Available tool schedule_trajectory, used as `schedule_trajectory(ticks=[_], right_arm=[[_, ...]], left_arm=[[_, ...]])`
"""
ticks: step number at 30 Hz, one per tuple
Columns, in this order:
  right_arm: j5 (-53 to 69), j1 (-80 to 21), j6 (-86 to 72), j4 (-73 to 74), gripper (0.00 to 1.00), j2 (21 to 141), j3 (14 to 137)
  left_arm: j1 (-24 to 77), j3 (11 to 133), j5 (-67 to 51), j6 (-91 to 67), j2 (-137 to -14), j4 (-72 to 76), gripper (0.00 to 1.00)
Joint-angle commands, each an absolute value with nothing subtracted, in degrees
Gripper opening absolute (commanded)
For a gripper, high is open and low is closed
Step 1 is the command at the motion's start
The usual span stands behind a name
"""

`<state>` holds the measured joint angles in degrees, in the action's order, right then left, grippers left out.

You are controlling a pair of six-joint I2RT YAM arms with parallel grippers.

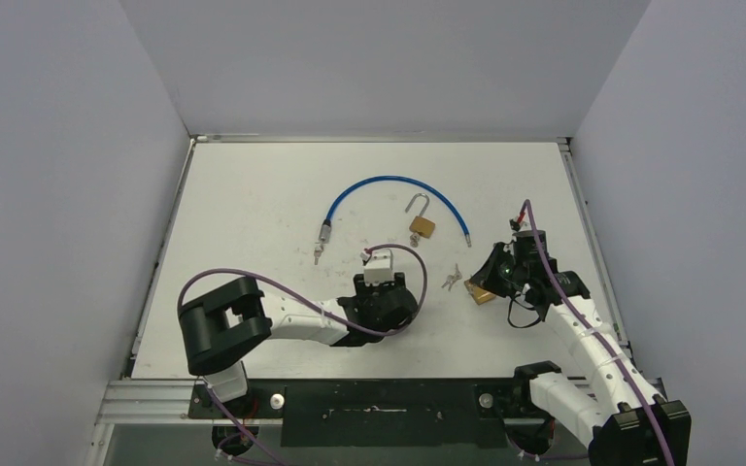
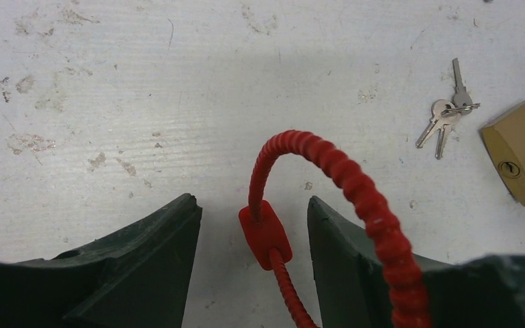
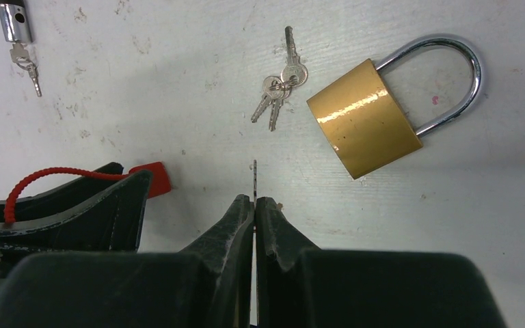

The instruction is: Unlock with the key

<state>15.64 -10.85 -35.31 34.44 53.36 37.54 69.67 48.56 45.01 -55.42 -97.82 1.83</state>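
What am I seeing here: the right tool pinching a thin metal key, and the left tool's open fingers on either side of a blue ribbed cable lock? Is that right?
Not quite. The ribbed cable lock between the left tool's open fingers is red, not blue, as the left wrist view shows. The rest holds: the right tool is shut on the thin metal key.

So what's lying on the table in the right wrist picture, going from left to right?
Left to right: chrome cable end → red tab → key bunch → brass padlock. The key pinched in the right gripper lines up with the bunch's left edge, so I leave it out.
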Motion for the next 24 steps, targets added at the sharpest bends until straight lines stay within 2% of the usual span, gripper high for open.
schedule_trajectory(ticks=[1, 3, 7, 10, 12, 16, 21, 24], right_arm=[[16.1, -10.5, -35.2, 33.1, 0.00, 53.1, 38.1], [16.1, -10.5, -35.2, 33.1, 0.00, 53.1, 38.1], [16.0, -10.4, -35.1, 33.3, 0.00, 53.0, 38.2], [16.0, -10.4, -35.0, 33.4, 0.00, 53.0, 38.3], [16.0, -10.5, -35.0, 33.5, 0.00, 52.9, 38.4], [15.9, -10.5, -35.1, 33.8, 0.00, 52.4, 38.6], [17.4, -10.5, -34.3, 33.5, 0.00, 51.8, 38.5], [19.2, -10.4, -33.3, 32.9, 0.00, 51.7, 38.0]], left_arm=[[70.8, 48.9, 46.3, -54.1, -99.2, 6.0, 0.56], [71.5, 49.5, 46.9, -54.0, -100.3, 6.0, 0.52], [72.0, 50.4, 46.7, -55.5, -101.9, 5.3, 0.34], [72.3, 50.5, 46.6, -55.6, -102.1, 5.8, 0.27], [72.3, 50.5, 46.9, -55.1, -101.5, 5.7, 0.16], [72.3, 50.4, 46.5, -50.7, -98.9, 6.8, 0.01], [70.6, 48.0, 38.1, -40.4, -93.5, 11.4, 0.00], [66.5, 44.0, 25.7, -35.8, -90.3, 16.0, 0.00]])
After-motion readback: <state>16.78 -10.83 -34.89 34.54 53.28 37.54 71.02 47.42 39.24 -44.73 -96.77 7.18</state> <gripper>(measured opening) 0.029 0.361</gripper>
